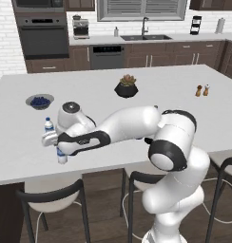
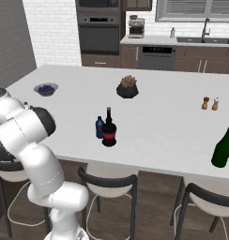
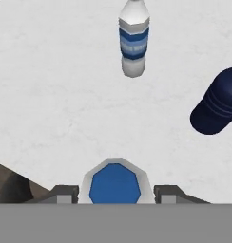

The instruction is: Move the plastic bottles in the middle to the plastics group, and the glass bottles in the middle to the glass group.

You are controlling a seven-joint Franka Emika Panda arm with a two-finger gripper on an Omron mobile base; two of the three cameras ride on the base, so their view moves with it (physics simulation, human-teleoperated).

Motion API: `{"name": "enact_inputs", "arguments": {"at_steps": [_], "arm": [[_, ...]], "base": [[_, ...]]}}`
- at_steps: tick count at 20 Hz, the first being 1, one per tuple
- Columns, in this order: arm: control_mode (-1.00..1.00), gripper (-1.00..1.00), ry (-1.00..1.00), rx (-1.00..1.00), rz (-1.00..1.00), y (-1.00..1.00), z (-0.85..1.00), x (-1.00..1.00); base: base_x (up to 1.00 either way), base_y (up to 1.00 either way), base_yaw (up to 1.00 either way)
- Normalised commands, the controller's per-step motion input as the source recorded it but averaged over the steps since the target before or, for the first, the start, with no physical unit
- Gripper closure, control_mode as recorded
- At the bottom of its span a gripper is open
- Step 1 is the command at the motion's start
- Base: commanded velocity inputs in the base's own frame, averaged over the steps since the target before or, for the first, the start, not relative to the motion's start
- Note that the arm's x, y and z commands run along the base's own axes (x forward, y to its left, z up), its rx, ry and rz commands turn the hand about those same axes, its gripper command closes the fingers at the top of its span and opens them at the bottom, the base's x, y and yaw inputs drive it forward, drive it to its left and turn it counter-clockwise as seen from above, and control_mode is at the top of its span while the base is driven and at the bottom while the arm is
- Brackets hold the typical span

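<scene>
White kitchen-island desk [image 1: 151, 102], stools beneath. My hand [image 3: 114, 199] clamped on small clear water bottle [image 3: 115, 184], cap up between fingers, at desk's near left edge. Best: lower straight, set upright beside group's water bottle [image 3: 133, 40] and navy bottle [image 3: 217, 102], then let go. Mid-desk: navy bottle [image 2: 100, 127], black red-banded bottle [image 2: 109, 129]. Beyond: blueberry bowl [image 1: 40, 101], succulent [image 1: 126, 86], oven [image 1: 43, 37], sink [image 1: 143, 37].
</scene>
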Motion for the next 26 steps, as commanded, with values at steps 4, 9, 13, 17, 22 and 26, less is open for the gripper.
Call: {"name": "enact_inputs", "arguments": {"at_steps": [4, 9, 13, 17, 22, 26], "arm": [[-1.00, 1.00, 0.00, 0.00, 0.00, 0.04, 0.00, 0.05], [-1.00, 1.00, 0.00, 0.00, 0.00, 0.00, 0.00, 0.00], [-1.00, 1.00, 0.00, 0.00, 0.00, 0.00, 0.00, 0.00], [-1.00, 1.00, 0.00, 0.00, 0.00, -0.01, -0.14, 0.00], [-1.00, -1.00, 0.00, 0.00, 0.00, -0.01, -0.08, -0.02], [-1.00, -1.00, 0.00, 0.00, 0.00, 0.00, 0.00, 0.00]], "base": [[0.00, 0.00, 0.00], [0.00, 0.00, 0.00], [0.00, 0.00, 0.00], [0.00, 0.00, 0.00], [0.00, 0.00, 0.00], [0.00, 0.00, 0.00]]}}
